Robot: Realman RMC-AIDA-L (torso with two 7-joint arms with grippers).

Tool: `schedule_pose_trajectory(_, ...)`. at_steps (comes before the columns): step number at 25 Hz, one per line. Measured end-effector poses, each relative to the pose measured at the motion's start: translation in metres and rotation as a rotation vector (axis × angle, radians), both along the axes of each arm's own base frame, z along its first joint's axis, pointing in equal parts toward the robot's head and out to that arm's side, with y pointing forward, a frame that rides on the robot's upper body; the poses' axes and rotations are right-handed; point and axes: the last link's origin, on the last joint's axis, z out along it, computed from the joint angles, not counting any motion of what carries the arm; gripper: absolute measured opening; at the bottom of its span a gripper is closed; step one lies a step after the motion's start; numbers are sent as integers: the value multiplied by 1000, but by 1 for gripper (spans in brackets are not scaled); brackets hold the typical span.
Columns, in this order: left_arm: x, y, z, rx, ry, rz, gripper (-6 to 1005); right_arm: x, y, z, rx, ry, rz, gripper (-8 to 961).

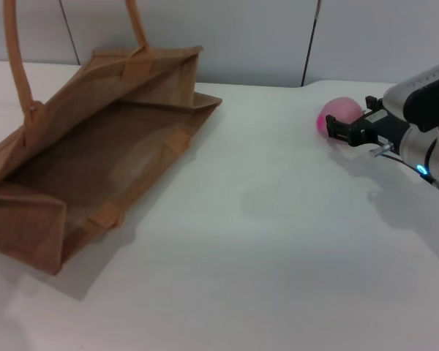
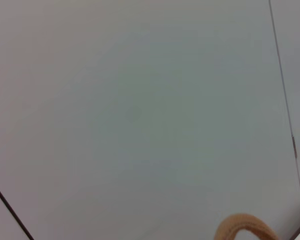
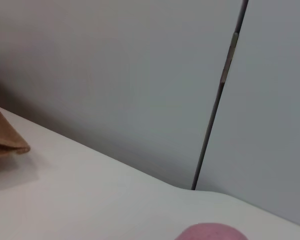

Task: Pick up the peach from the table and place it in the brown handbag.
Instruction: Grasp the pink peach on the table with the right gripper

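Peach (image 1: 338, 111) on table (image 1: 278, 241) — brown handbag (image 1: 95, 153) empty.

A chunky silver-grey and black right arm (image 1: 424, 124) is seen, tipped with a black blocky right gripper (image 1: 344, 129), a little blue light lit underneath.
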Motion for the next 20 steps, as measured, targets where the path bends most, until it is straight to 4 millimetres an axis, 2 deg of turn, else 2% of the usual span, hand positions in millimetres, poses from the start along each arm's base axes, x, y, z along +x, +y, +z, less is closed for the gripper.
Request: schedule_pose_trajectory(20, 9, -1, -3, -21, 4, -28, 109, -2, -1, -5, -15, -6, 8, 870)
